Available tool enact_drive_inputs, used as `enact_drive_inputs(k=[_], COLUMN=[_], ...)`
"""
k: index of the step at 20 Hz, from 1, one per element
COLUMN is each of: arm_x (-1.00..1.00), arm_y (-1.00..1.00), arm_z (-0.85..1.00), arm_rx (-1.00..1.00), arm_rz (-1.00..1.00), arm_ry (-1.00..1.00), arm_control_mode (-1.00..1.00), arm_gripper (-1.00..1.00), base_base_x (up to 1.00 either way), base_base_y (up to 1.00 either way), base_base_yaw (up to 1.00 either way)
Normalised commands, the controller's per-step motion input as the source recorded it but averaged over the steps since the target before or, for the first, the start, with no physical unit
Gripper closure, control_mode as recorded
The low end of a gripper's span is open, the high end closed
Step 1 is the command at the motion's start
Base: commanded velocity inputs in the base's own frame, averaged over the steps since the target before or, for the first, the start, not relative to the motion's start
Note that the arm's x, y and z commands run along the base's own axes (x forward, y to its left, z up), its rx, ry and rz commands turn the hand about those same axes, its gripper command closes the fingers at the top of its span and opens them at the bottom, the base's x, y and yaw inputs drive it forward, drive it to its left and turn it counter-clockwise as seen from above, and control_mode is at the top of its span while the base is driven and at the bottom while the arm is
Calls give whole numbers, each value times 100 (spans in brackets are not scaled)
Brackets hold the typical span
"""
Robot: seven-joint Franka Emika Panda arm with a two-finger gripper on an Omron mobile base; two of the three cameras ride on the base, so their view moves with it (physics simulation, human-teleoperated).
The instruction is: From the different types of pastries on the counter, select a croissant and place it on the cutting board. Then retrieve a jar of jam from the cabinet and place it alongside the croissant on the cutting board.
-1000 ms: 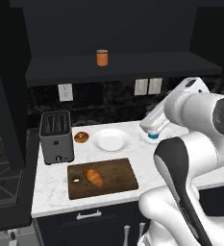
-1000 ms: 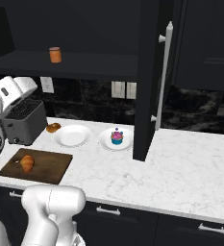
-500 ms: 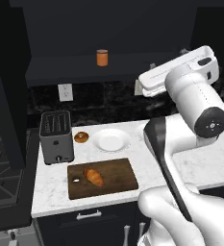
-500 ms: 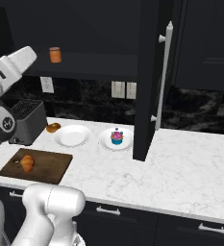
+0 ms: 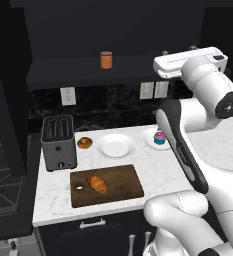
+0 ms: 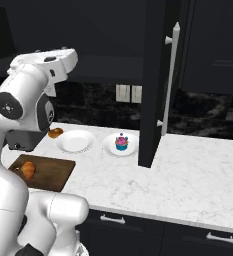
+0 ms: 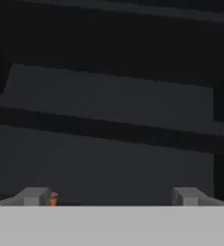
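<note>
While the croissant (image 5: 97,184) lies on the board (image 5: 122,185), the raised arm levels its gripper (image 7: 111,197), jaws apart, toward the shelf jar (image 5: 106,60).

Golden croissant (image 5: 97,184) is laid on brown cutting board (image 5: 123,186); orange jam jar (image 5: 106,60) is stood upright on cabinet shelf (image 5: 63,69).

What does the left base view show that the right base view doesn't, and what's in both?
Left base view: the jar of jam on the cabinet shelf, the whole toaster, and the whole cutting board. Right base view: an open cabinet door with its long handle. Both: the croissant on the board, the donut, the empty white plate, the cupcake and the marble counter.
</note>
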Motion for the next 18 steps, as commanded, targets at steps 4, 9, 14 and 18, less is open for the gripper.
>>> enact_drive_inputs(k=[4,9,14,18], arm_x=[7,1,10,34], arm_y=[-1,-11,0,0], arm_z=[37,22,2,-21], arm_rx=[13,11,3,0], arm_rz=[1,0,0,0], arm_ry=[41,7,16,1], arm_control_mode=[-100,-100,-100,-100], arm_gripper=[-100,-100,-100,-100], base_base_x=[0,0,0,0], base_base_y=[0,0,0,0], base_base_yaw=[0,0,0,0])
